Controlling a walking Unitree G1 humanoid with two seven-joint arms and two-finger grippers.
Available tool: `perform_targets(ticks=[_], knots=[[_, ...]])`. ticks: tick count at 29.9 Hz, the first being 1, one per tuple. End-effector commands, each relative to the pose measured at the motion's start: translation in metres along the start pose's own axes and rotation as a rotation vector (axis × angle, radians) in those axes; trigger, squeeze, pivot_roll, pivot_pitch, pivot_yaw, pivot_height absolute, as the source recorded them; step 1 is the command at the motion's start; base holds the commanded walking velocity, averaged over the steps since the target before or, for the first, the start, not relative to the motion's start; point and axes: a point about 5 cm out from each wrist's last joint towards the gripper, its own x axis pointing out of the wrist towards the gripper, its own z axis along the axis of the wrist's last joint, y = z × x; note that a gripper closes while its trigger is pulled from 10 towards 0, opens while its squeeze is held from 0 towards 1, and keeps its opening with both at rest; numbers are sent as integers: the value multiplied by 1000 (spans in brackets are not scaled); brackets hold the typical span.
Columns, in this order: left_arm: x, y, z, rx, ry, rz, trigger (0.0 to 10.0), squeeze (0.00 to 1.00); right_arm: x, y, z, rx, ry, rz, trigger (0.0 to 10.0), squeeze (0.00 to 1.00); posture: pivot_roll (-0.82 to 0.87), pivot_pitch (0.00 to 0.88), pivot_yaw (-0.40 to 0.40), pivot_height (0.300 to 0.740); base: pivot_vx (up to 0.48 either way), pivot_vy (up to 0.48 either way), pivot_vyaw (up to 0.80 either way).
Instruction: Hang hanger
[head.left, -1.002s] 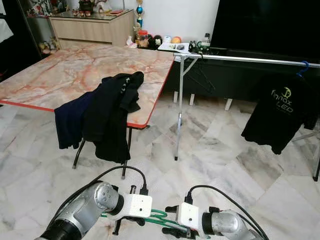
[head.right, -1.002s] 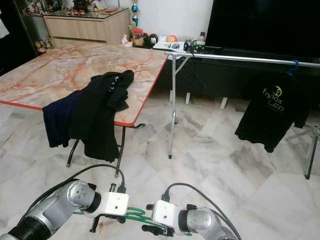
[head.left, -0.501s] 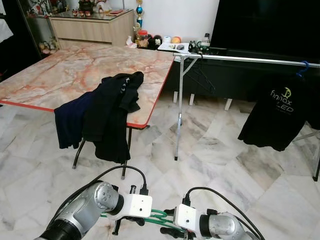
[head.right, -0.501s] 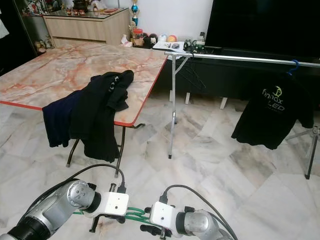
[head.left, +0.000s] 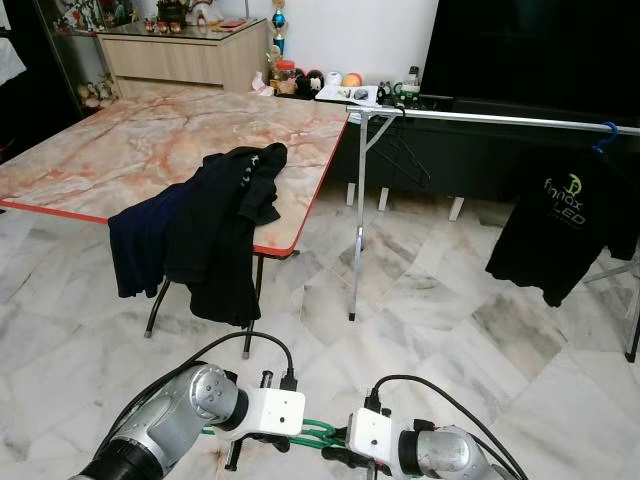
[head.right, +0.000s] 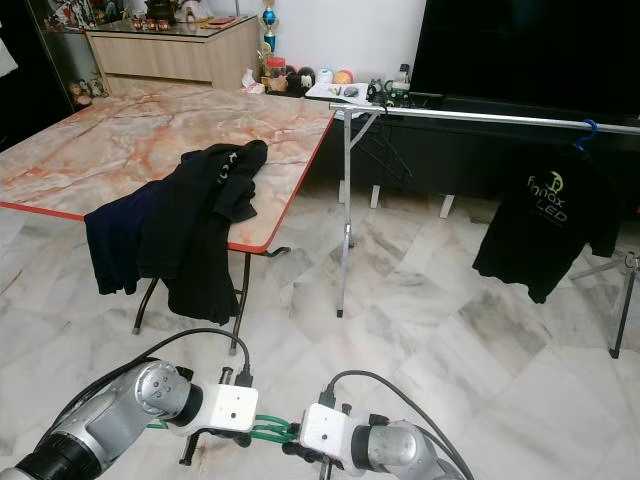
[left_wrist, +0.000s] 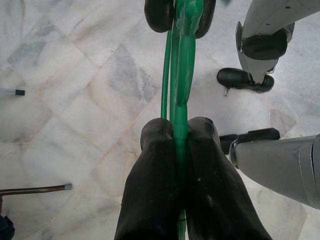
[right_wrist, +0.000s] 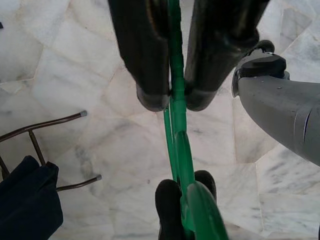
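While both silver arms reach low before the robot in the left eye view, the left hand (head.left: 268, 443) and the right hand (head.left: 335, 455) meet over the marble floor (head.left: 430, 300), with the green hanger (head.left: 316, 433) held between them. Farther off, a marble-topped counter (head.left: 150, 140) with a red edge carries dark clothes (head.left: 215, 225) draped over its near edge. Beside it stands a metal clothes rail (head.left: 500, 118), from which an empty black hanger (head.left: 405, 160) dangles near the upright post and a black T-shirt (head.left: 570, 225) hangs on a blue hanger toward the far right. A wooden cabinet (head.left: 185, 55) stands against the back wall.

From the right eye view the same arrangement appears: the green hanger (head.right: 268, 431) spans the short gap between the two white wrist blocks, low and well apart from the rail (head.right: 500, 117).

Seen along the left wrist view, the left hand's two black fingers (left_wrist: 155, 190) are pressed together on the hanger's (left_wrist: 179, 100) green bar, which runs straight ahead to the tips of the other hand (left_wrist: 180, 17), also closed on it. A silver arm link shows at the side.

Looking along the right wrist view, the right hand's fingers (right_wrist: 145, 60) are clamped on the green bar (right_wrist: 176, 130), which leads on to the left hand's fingertips (right_wrist: 170, 200). Counter legs (right_wrist: 45, 130) and a fold of dark blue cloth (right_wrist: 27, 205) lie off to one side over the floor.
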Motion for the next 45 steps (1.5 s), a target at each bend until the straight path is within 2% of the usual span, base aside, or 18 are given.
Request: perform_targets(ticks=[1, 15, 22, 23, 24, 25, 26, 38, 45], knots=[[1, -2, 3, 4, -7, -10, 10000, 0, 0, -5, 3, 0, -5, -9, 0, 0, 189, 6, -56, 740, 0, 0, 0], [-6, 8, 4, 21, -3, 17, 10000, 0, 0, -7, 6, 0, -9, 3, 0, 0, 193, 19, -54, 740, 0, 0, 0], [-11, 12, 6, 16, -16, 20, 10000, 0, -3, -8, 3, -33, 30, 12, 0, 0, 193, 20, -55, 740, 0, 0, 0], [-11, 11, 6, 7, -21, 13, 10000, 78, -3, -8, 2, -36, 37, 13, 0, 0, 192, 21, -57, 740, 0, 0, 0], [-11, 11, 6, 7, -21, 13, 10000, 78, -3, -8, 2, -36, 37, 13, 0, 0, 192, 21, -57, 740, 0, 0, 0], [-11, 10, 7, -1, -26, 6, 10000, 235, -4, -8, 1, -38, 43, 14, 0, 0, 192, 21, -57, 740, 0, 0, 0], [-10, 10, 7, -5, -32, -1, 10000, 1000, -5, -8, 0, -39, 48, 14, 0, 0, 192, 21, -57, 740, 0, 0, 0], [-13, 6, 11, -16, -74, -41, 10000, 1000, -12, -4, -15, -29, 127, 2, 0, 0, 190, 21, -57, 740, 0, 0, 0], [-24, 8, 0, -56, -51, -16, 10000, 1000, -21, 7, -38, 54, 211, -35, 0, 0, 196, 17, -60, 740, 0, 0, 0]])
